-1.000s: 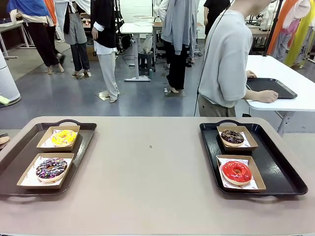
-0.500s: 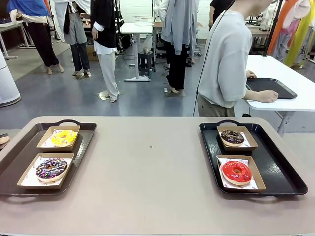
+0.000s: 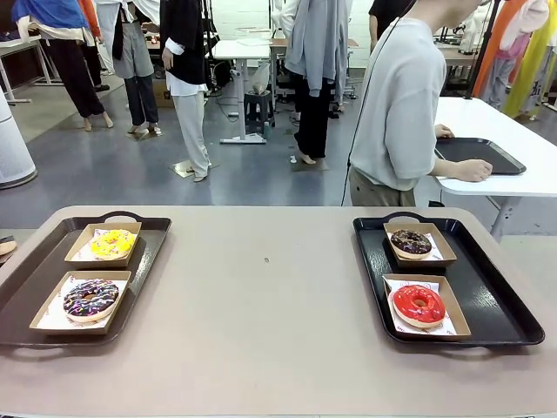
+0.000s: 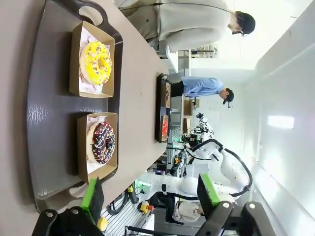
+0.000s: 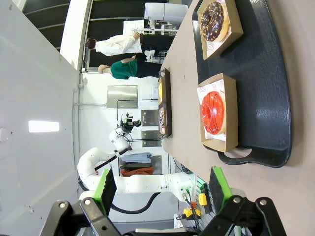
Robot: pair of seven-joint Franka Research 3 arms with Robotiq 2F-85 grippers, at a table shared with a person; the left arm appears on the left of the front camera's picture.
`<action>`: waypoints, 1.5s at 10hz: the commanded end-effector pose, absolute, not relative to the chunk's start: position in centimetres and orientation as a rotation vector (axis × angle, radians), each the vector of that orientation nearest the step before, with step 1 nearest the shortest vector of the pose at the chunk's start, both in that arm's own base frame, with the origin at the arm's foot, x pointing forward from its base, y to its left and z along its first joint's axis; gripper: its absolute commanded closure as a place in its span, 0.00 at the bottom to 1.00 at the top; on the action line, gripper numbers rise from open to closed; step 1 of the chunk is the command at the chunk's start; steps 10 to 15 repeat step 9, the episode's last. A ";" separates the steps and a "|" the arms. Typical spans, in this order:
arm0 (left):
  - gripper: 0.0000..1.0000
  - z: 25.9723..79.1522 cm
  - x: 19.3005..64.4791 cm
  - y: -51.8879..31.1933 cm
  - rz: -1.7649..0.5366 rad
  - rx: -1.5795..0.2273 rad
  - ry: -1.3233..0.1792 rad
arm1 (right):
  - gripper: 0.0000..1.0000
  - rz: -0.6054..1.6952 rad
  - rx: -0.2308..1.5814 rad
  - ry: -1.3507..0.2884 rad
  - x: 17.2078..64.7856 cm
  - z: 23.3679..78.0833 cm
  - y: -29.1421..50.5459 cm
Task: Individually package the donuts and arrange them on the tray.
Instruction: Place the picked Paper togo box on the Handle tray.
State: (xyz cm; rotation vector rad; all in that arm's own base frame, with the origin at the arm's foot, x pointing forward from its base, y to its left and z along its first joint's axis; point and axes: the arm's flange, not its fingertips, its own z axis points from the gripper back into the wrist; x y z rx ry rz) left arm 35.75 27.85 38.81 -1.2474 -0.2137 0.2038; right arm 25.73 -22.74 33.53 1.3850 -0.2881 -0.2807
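Observation:
Two black trays sit on the beige table. The left tray (image 3: 35, 287) holds a yellow donut (image 3: 113, 244) and a chocolate donut with coloured sprinkles (image 3: 90, 298), each in a brown cardboard box. The right tray (image 3: 496, 305) holds a dark chocolate donut (image 3: 411, 242) and a glossy red donut (image 3: 418, 304), also boxed. My left gripper (image 4: 150, 194) is open, hanging off the near end of the left tray, with the sprinkled donut (image 4: 102, 142) and yellow donut (image 4: 96, 62) ahead. My right gripper (image 5: 162, 189) is open, back from the right tray's handle, facing the red donut (image 5: 213, 112) and chocolate donut (image 5: 215, 20).
A person in a grey top (image 3: 400, 104) stands beyond the far edge, turned to a white side table (image 3: 522, 174) with hands on another black tray (image 3: 479, 155). Bare tabletop (image 3: 261, 296) lies between the two trays.

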 end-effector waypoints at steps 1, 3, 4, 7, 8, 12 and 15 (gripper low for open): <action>0.00 39.1 36.0 27.4 0.215 -1.231 -0.196 | 0.00 -0.278 1.390 -0.292 25.7 33.6 -22.8; 0.00 39.1 36.0 27.4 0.215 -1.231 -0.196 | 0.00 -0.278 1.390 -0.292 25.7 33.6 -22.8; 0.00 39.1 36.0 27.4 0.215 -1.231 -0.196 | 0.00 -0.278 1.390 -0.292 25.7 33.6 -22.8; 0.00 39.1 36.0 27.4 0.215 -1.231 -0.196 | 0.00 -0.278 1.390 -0.292 25.7 33.6 -22.8; 0.00 39.1 36.0 27.4 0.215 -1.231 -0.196 | 0.00 -0.278 1.390 -0.292 25.7 33.6 -22.8; 0.00 39.1 36.0 27.4 0.215 -1.231 -0.196 | 0.00 -0.278 1.390 -0.292 25.7 33.6 -22.8; 0.00 39.1 36.0 27.4 0.215 -1.231 -0.196 | 0.00 -0.278 1.390 -0.292 25.7 33.6 -22.8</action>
